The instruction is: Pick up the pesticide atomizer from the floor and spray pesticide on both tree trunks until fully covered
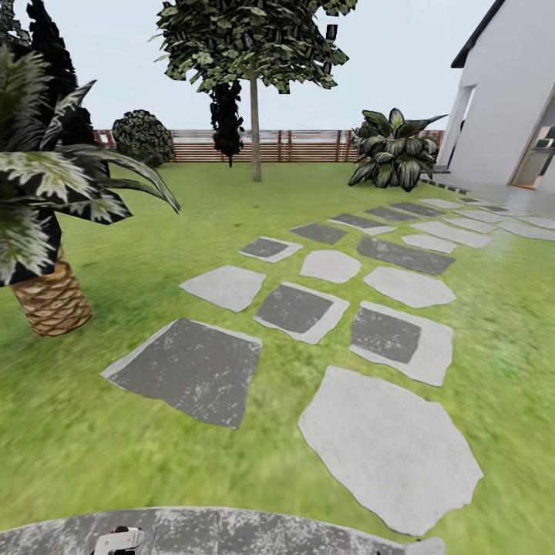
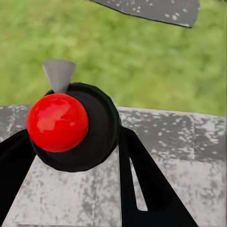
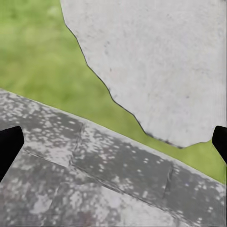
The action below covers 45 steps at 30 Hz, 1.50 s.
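In the left wrist view the pesticide atomizer [image 2: 80, 127] sits close up: a round black body with a glossy red ball and a grey nozzle. My left gripper [image 2: 75, 158] is shut on it, with a black finger on each side. My right gripper [image 3: 113, 144] is open, its fingertips far apart at the picture's edges and nothing between them. Far ahead on the lawn stands a tree with a leafy crown, and its straight grey-brown trunk [image 1: 255, 131] is well out of reach.
Grey stepping stones [image 1: 385, 443] run across the grass toward a white house [image 1: 509, 92] at the right. A scaly-trunked palm [image 1: 50, 301] stands close on the left. A wooden slat fence [image 1: 308, 146], a dark bush [image 1: 142, 137] and a broad-leafed plant [image 1: 393, 150] line the back.
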Motion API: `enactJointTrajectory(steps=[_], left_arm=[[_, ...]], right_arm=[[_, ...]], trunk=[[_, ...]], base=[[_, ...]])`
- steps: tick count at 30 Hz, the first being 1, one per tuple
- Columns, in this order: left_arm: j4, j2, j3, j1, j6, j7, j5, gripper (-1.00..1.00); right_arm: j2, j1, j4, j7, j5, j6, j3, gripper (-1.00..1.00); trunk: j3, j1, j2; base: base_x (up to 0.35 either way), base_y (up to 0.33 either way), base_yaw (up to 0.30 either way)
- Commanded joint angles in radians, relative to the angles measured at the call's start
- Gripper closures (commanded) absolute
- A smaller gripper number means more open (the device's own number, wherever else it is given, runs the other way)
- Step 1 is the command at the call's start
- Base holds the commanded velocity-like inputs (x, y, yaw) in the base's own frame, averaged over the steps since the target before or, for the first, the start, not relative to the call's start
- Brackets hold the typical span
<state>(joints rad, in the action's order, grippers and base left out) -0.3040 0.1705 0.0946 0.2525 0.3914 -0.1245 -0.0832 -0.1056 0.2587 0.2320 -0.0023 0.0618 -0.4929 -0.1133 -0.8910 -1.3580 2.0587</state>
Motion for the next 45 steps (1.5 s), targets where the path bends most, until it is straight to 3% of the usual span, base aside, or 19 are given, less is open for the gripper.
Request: enactJointTrajectory(steps=[1,45], left_arm=[[0.001,0.000,0.005,0.001,0.001,-0.010,-0.009,1.00],[0.002,0.000,0.005,0.001,0.001,-0.010,-0.009,1.00]], right_arm=[[0.000,0.001,-0.001,0.000,0.006,-0.003,0.000,-1.00],[0.000,0.001,-0.001,0.000,0.006,-0.003,0.000,-1.00]], trunk=[[-0.001,0.000,0.000],[-0.001,0.000,0.000]], base=[[0.338,-0.080,0.000],[0.338,-0.080,0.000]])
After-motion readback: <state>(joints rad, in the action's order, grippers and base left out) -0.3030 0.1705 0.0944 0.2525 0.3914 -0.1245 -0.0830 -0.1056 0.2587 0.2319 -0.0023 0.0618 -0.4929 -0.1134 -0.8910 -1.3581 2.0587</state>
